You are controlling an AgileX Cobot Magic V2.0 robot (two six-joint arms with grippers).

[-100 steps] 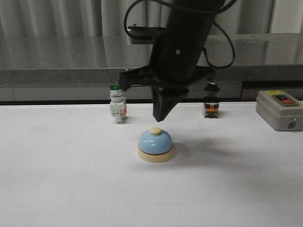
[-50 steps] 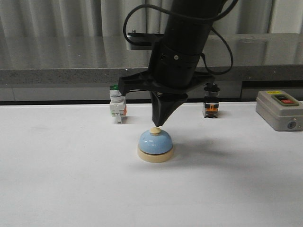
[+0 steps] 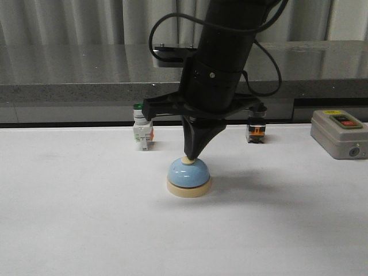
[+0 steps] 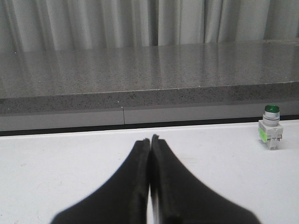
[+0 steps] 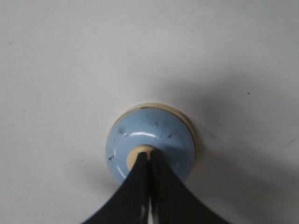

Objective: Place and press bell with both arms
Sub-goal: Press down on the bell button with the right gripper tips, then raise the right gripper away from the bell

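The light-blue dome bell with a cream base stands upright on the white table, near the middle. My right gripper points straight down, shut, with its tip resting on the bell's cream knob. In the right wrist view the shut fingertips cover only the right edge of that knob on the bell. My left gripper is shut with nothing in it, well above bare table; it does not show in the front view.
A green-capped white pushbutton switch stands behind the bell to the left. A black-capped switch stands behind to the right. A grey box with red and green buttons sits at the far right. A grey stone ledge runs along the back.
My right gripper has come straight down, from a little above the bell to touching its knob. The bell has stayed in place.
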